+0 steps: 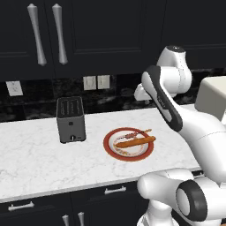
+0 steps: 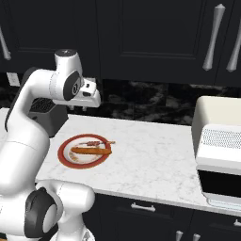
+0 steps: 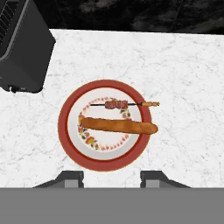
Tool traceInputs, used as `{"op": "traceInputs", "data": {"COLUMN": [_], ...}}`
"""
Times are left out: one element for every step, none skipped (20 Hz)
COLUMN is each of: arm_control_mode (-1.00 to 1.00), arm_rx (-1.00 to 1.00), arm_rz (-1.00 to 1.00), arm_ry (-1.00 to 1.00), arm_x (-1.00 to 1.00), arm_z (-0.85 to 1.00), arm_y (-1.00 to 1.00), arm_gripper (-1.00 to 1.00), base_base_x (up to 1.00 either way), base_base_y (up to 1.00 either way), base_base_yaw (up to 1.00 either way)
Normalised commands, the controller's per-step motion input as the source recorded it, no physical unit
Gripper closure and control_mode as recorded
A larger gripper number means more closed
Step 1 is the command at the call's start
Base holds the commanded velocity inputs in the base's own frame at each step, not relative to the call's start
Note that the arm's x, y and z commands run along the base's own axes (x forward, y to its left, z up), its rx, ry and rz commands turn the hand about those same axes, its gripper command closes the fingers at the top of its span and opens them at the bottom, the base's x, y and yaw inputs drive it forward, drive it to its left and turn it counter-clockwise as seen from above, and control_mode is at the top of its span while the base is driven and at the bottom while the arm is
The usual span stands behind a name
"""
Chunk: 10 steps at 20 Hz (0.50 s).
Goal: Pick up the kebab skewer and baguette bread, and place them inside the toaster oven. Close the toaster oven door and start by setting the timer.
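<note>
1. Left base view. My arm rises at the lower right and arches over the marble counter (image 1: 35,150). A red-rimmed plate (image 1: 128,144) sits mid-counter and carries the baguette bread (image 1: 136,141), with the kebab skewer (image 1: 132,133) just behind it. A dark slot toaster (image 1: 70,119) stands to the plate's left, well apart. A corner of the toaster oven (image 1: 212,98) shows at the right edge.

2. Right base view. The toaster oven (image 2: 219,150) stands at the right end of the counter, its dark door (image 2: 221,182) facing forward. The plate lies left, under my wrist.

3. Hand view. My pincer (image 3: 111,177) hangs above the plate, finger tips (image 3: 70,178) standing partly apart with nothing between them. The baguette lies across the plate's middle; the skewer runs alongside it, its stick end past the rim.
</note>
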Motion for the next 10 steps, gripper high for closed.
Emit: {"op": "traceInputs", "data": {"arm_control_mode": [1.00,1.00,1.00,1.00,1.00,1.00,1.00,1.00,1.00,1.00], "arm_rx": [0.00,0.00,0.00,0.00,0.00,0.00,0.00,0.00,0.00,0.00], "arm_rz": [0.00,0.00,0.00,0.00,0.00,0.00,0.00,0.00,0.00,0.00], "arm_ry": [0.00,0.00,0.00,0.00,0.00,0.00,0.00,0.00,0.00,0.00], "arm_x": [0.00,0.00,0.00,0.00,0.00,0.00,0.00,0.00,0.00,0.00], "arm_z": [0.00,0.00,0.00,0.00,0.00,0.00,0.00,0.00,0.00,0.00], "arm_y": [0.00,0.00,0.00,0.00,0.00,0.00,0.00,0.00,0.00,0.00], "arm_gripper": [-1.00,-1.00,-1.00,-1.00,-1.00,-1.00,-1.00,-1.00,-1.00,-1.00], "base_base_x": [0.00,0.00,0.00,0.00,0.00,0.00,0.00,0.00,0.00,0.00], "base_base_y": [0.00,0.00,0.00,0.00,0.00,0.00,0.00,0.00,0.00,0.00], "base_base_yaw": [0.00,0.00,0.00,0.00,0.00,0.00,0.00,0.00,0.00,0.00]}}
